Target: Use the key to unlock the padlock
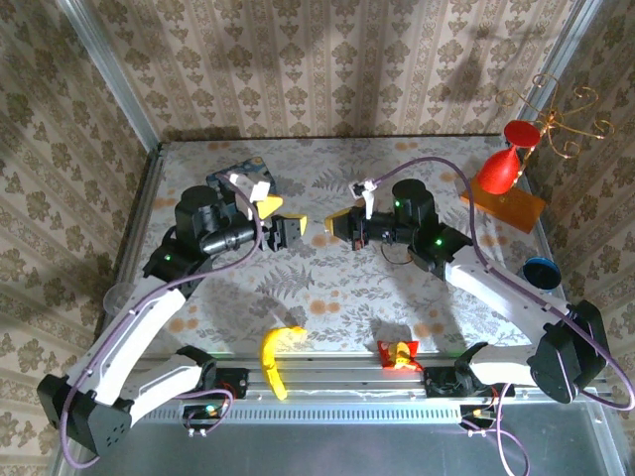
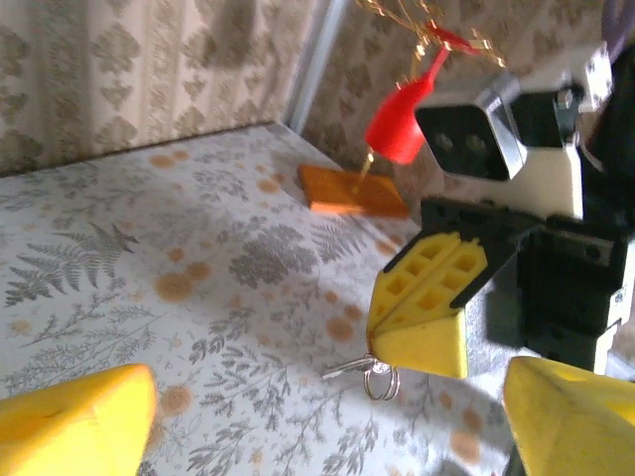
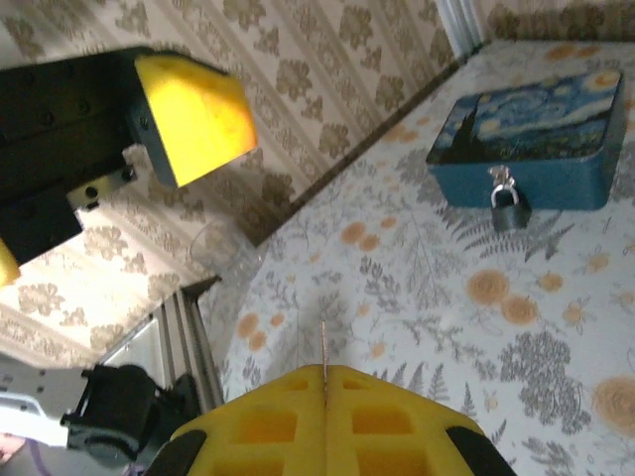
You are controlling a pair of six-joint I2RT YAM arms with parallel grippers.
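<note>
We can read no text, label, brand name, number or sign on anything in these views.
</note>
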